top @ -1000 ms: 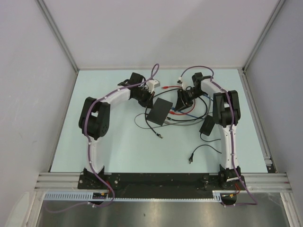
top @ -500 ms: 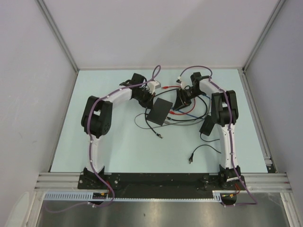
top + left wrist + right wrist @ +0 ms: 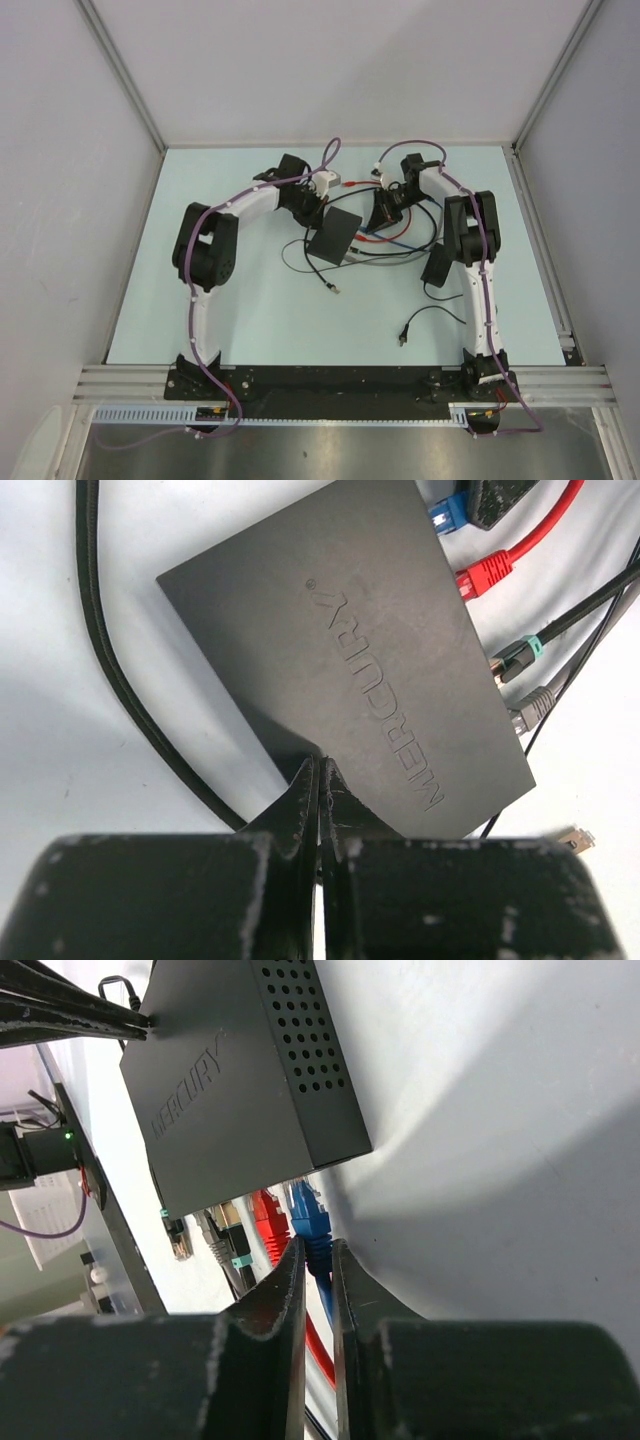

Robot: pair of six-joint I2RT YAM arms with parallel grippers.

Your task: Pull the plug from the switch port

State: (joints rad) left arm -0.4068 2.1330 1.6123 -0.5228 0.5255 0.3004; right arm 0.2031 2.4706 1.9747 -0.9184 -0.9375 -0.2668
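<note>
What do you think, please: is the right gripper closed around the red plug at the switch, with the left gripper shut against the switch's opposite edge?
Not quite. The right gripper is closed around the blue plug, not the red plug beside it, as the right wrist view shows. The rest holds: the left gripper is shut against the opposite edge of the switch.

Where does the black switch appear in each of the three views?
Top external: switch at the table's centre.
Left wrist: switch upper middle, above the shut left fingers.
Right wrist: switch upper left, beyond the blue plug.
Shared landmark: red cable at its ports.
</note>
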